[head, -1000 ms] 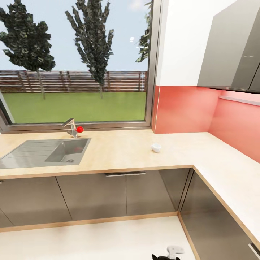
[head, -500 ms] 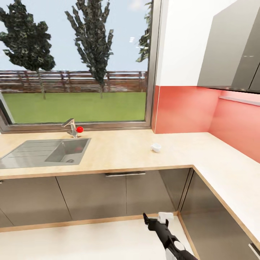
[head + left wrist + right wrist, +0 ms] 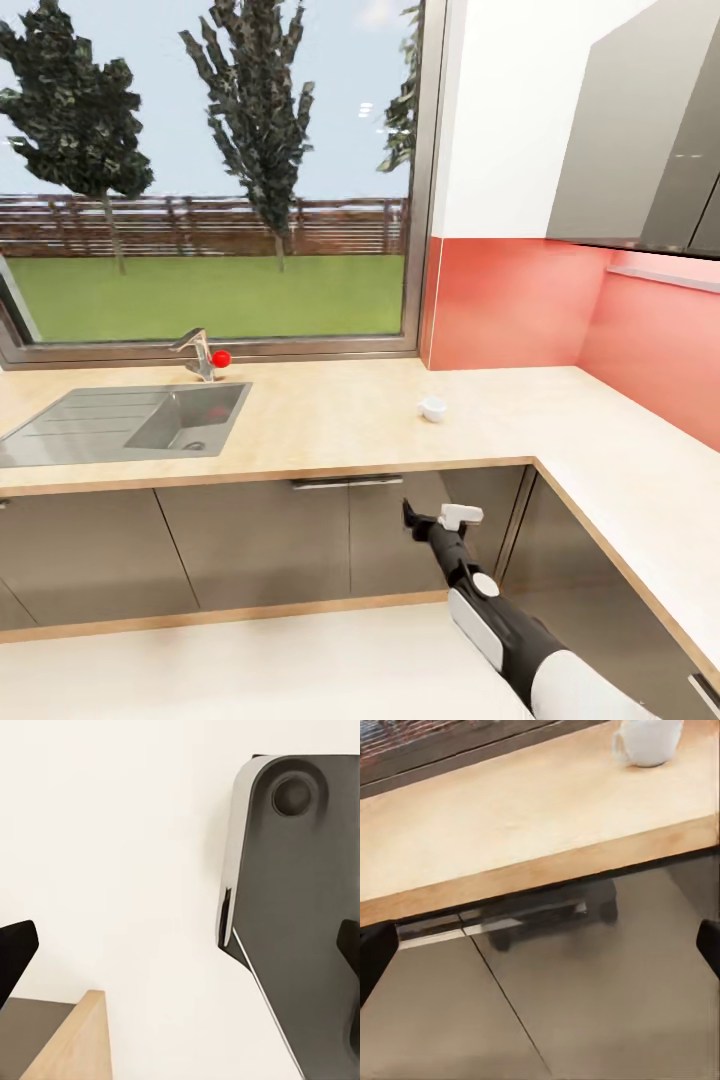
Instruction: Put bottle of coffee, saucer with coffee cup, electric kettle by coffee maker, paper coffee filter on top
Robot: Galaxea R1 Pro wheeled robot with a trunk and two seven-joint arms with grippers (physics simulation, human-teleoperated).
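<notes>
Right pincer higher, nearer countertop.

Right arm: glossy white shell on the forearm, narrowing to a black wrist section with a small white round cap at the joint. Right claw: one finger black, the other with a white housing. Base: dark grey panel, rounded corner, circular recess, pale edge trim.

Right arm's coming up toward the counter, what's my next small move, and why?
Probably keep lifting the right gripper: its fingers look open but sit below the countertop edge, facing the cabinet fronts. The coffee cup stands upright above, so clear the edge before reaching in.
</notes>
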